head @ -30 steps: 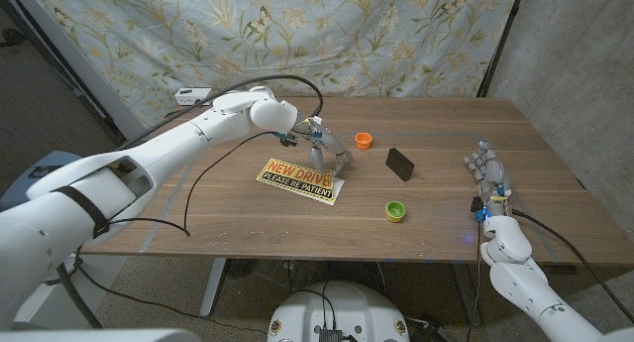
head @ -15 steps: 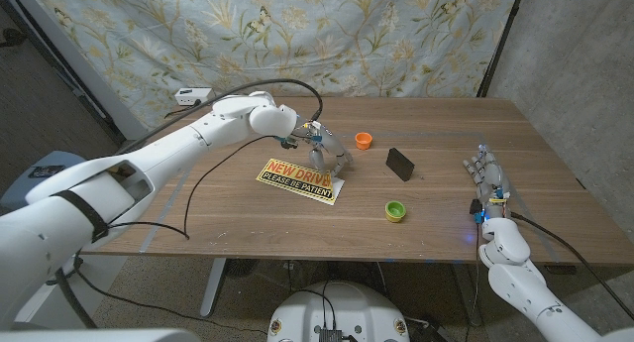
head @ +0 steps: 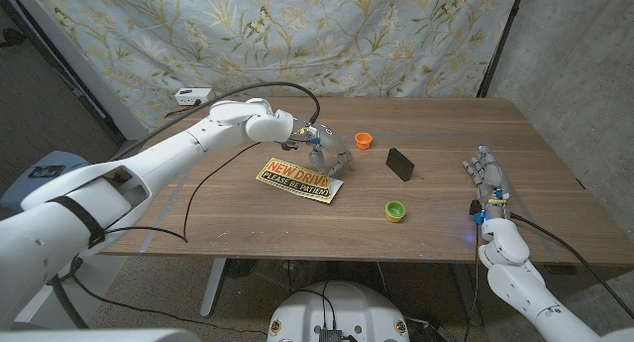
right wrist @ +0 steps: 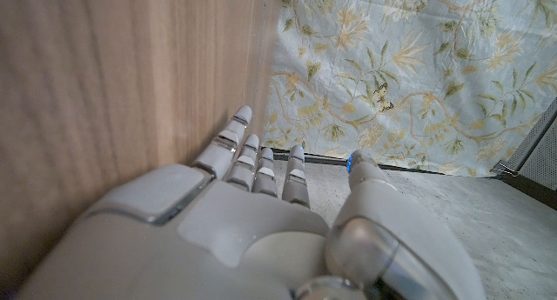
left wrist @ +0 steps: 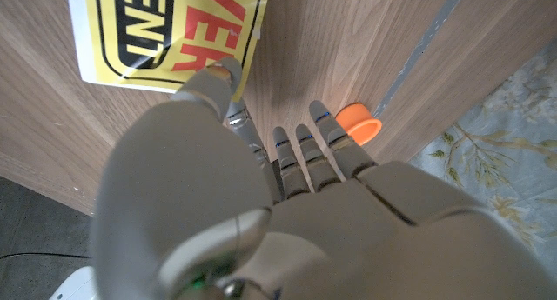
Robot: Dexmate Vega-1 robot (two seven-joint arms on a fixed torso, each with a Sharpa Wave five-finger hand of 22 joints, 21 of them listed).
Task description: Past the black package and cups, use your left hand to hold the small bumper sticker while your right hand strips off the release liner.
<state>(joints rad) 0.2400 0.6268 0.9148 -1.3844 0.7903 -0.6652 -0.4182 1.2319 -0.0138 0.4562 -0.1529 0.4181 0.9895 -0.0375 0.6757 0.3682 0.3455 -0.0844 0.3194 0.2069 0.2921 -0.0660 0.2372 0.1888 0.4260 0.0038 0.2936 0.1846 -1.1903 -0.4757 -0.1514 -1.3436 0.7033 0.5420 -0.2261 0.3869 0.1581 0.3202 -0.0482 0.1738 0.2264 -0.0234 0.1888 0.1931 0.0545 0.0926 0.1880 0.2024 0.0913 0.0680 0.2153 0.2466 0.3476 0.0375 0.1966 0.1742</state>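
Two robot hands are in view, and the fingers of the left hand point(head: 331, 156) reach down over the far right end of the small bumper sticker point(head: 300, 179). In the left wrist view the other three fingers point(left wrist: 300, 148) lie close together and extended, the thumb tip just at the sticker's edge. The left thumb and index finger pinch the sticker's right end.

The sticker, yellow with red and black lettering, lies on the wooden surface point(head: 248, 218) with its right end lifted, left of centre. An orange cup point(head: 364, 140) stands just right of the left hand, toward the far side. The black package point(head: 400, 164) stands further right, and a green cup point(head: 395, 211) sits nearer, right of the sticker.

The right hand point(head: 487, 175) waits well apart at the right side of the surface, fingers straight and slightly spread, holding nothing.

To do this step well, the left fingers probably need to pin one end firmly, leaving a free corner toward the right hand so the liner can be caught and peeled without dragging the sticker.
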